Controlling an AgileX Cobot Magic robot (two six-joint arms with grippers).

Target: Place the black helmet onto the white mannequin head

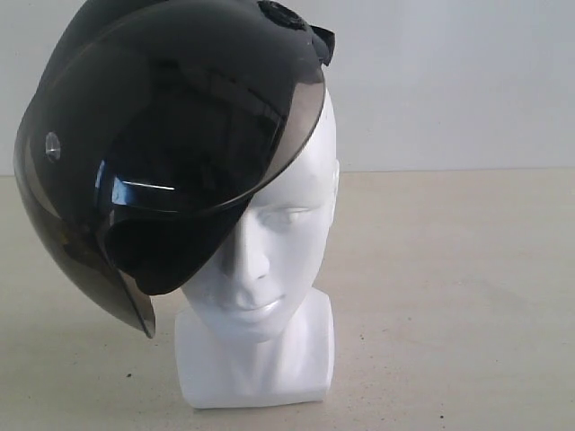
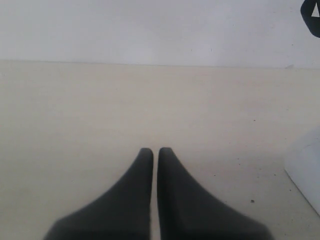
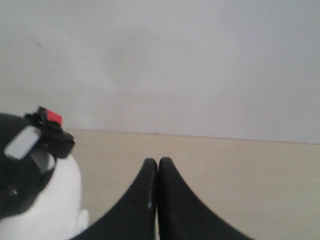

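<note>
Beige desk (image 1: 467, 305) carries the white mannequin head (image 1: 278, 251) with the black helmet (image 1: 171, 117) perched crooked, not yet seated I judge; my left gripper (image 2: 155, 150) and right gripper (image 3: 158, 161) are pinched together, empty.

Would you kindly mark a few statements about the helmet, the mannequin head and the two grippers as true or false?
1. The black helmet sits tilted on the white mannequin head. True.
2. The right gripper is clamped on the helmet. False: its jaws are shut on nothing, clear of the helmet.
3. The mannequin head lies on its side. False: it stands upright.
4. The visor leaves one eye uncovered. True.
5. The left gripper holds nothing. True.
</note>
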